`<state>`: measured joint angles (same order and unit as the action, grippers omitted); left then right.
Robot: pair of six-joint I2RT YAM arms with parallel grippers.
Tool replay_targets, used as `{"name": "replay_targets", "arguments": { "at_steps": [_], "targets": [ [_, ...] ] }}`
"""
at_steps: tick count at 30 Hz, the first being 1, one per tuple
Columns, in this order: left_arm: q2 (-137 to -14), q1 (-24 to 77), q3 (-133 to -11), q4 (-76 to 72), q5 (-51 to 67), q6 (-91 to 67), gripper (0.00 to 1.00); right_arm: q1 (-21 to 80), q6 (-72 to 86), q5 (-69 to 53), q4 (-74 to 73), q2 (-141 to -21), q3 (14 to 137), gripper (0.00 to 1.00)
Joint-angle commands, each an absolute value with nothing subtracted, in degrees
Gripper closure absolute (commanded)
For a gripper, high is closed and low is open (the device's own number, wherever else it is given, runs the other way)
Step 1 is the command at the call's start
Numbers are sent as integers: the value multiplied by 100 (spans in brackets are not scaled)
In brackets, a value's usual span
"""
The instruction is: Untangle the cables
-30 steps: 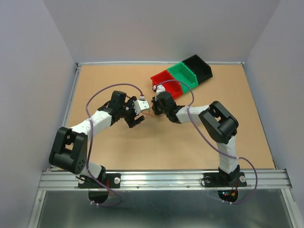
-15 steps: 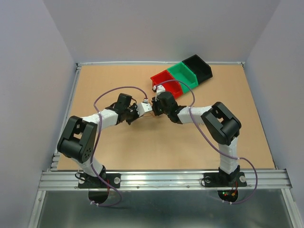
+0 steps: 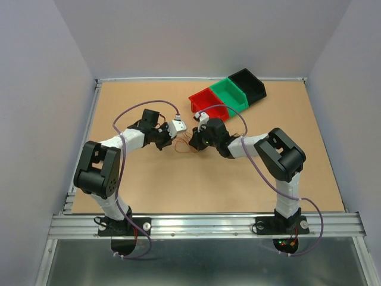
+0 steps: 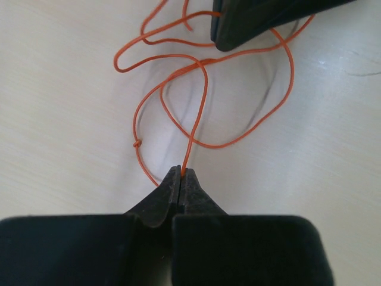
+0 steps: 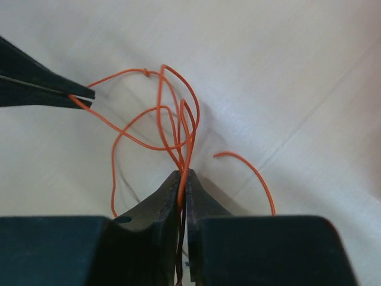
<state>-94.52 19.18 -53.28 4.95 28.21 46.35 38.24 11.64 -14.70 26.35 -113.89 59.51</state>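
The cables (image 3: 186, 145) are a small tangle of hair-thin orange wire on the table between my two grippers. In the left wrist view, my left gripper (image 4: 180, 171) is shut on one orange strand, and the loops (image 4: 202, 101) run away from its tips. The right gripper's fingers (image 4: 256, 24) pinch the far end of those loops. In the right wrist view, my right gripper (image 5: 183, 174) is shut on a bundle of orange strands (image 5: 178, 128), with a dark strand low between the jaws. The left fingertips (image 5: 74, 95) show at the left of that view.
A red bin (image 3: 209, 104), a green bin (image 3: 229, 94) and a black bin (image 3: 247, 83) stand in a row just behind the right gripper. Lilac cables loop along both arms. The table's walls rise at the back and sides.
My left gripper was wide open a second ago; it has moved in and shut on an orange strand. The right gripper has shifted slightly toward the front, and the wire now spreads between the two.
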Motion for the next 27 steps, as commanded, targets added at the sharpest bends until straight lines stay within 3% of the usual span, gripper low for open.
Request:
{"name": "replay_targets", "arguments": {
  "at_steps": [1,4,5,8,12,21,26,27],
  "targets": [
    [-9623,1767,-5800,1185,3778,4781,100,3727,1186,-2389,3410,-11127,5801,82],
    [-9668,1767,-5836,1309,3876,4834,100,3665,1353,-2662,3454,-11232,5906,66],
    [-9677,1767,-5853,1318,3893,4843,100,3639,1467,-2837,3480,-11250,5941,56],
    [-9712,1767,-5888,1424,3946,4887,100,3621,1564,-3023,3516,-11311,6011,47],
    [-9721,1767,-5924,1529,4025,4913,100,3630,1521,-3024,3507,-11417,6099,22],
    [-9826,1775,-6055,1801,4280,5089,100,3639,1669,-2523,3244,-11856,6530,17],
    [-9844,1775,-6073,1837,4333,5098,100,3910,1494,-1576,2559,-11971,6925,20],
    [-9852,1775,-6082,1837,4333,5098,100,3929,1442,-1512,2514,-11979,6926,24]
  ]
}}
